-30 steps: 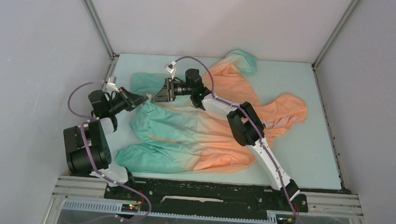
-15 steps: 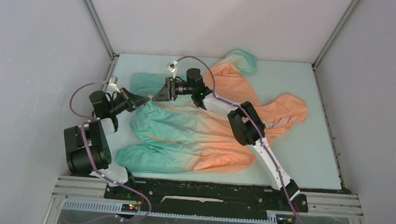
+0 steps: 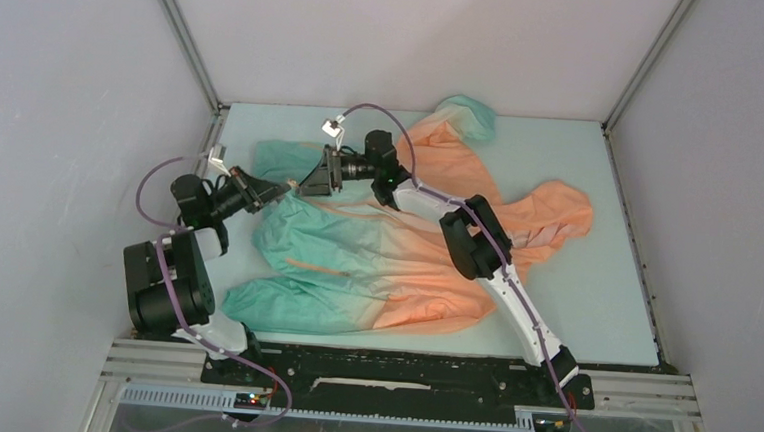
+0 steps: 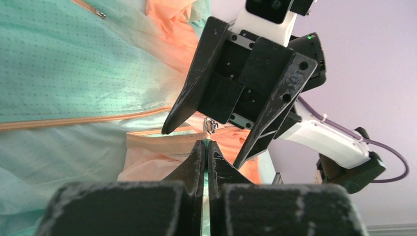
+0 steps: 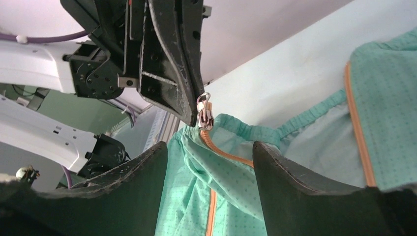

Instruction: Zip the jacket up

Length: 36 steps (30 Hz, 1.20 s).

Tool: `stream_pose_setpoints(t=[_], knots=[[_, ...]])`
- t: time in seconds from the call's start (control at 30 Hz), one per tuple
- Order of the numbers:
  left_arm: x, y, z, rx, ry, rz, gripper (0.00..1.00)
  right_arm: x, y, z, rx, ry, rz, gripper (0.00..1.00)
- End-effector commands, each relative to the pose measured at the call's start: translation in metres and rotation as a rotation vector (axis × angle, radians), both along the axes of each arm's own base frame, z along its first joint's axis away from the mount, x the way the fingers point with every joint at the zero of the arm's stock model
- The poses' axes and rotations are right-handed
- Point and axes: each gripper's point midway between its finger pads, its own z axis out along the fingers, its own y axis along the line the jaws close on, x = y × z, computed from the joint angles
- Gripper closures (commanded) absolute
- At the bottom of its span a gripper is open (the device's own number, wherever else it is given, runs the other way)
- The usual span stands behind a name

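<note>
Centre-left in the overhead view, my left gripper (image 3: 277, 198) pinches the hem (image 5: 236, 123) of the jacket (image 3: 375, 266), sprawled mid-table, at the zip slider (image 5: 204, 114), while my right gripper (image 3: 310, 184) gapes wide facing it; next, I judge, closing on the pull and drawing toward the hood (image 3: 559, 212).

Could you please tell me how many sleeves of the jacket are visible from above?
2. One sleeve stretches to the far side; the other sleeve lies along the jacket's near side, teal cuff pointing left. Neither looks hidden.
</note>
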Motion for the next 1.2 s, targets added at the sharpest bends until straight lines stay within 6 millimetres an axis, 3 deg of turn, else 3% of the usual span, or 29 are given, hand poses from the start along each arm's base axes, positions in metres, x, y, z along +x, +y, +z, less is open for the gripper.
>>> stream_pose_setpoints(t=[0.0,0.27,0.43,0.6,0.77,0.9,1.17], knots=[[-0.008,-0.009,0.016,-0.058,-0.057,-0.046,1.00,-0.019,0.009,0.011,0.082,-0.090,0.076,0.34],[-0.009,0.000,0.038,-0.193,-0.123,-0.036,1.00,-0.014,0.004,0.011,0.108,-0.048,0.053,0.49],[-0.007,0.004,0.036,-0.195,-0.131,-0.012,1.00,-0.008,0.000,0.016,0.121,-0.030,0.035,0.63],[-0.004,0.007,0.027,-0.170,-0.106,0.016,1.00,-0.018,0.005,0.026,0.124,-0.030,0.051,0.75],[-0.003,0.008,0.027,-0.175,-0.113,0.035,1.00,-0.014,0.008,0.027,0.117,-0.009,0.021,0.73],[-0.002,0.008,0.026,-0.178,-0.112,0.044,1.00,-0.007,0.006,0.031,0.135,0.045,-0.020,0.80],[0.000,0.010,0.023,-0.165,-0.110,0.063,1.00,-0.002,0.002,0.039,0.161,0.086,-0.043,0.72]])
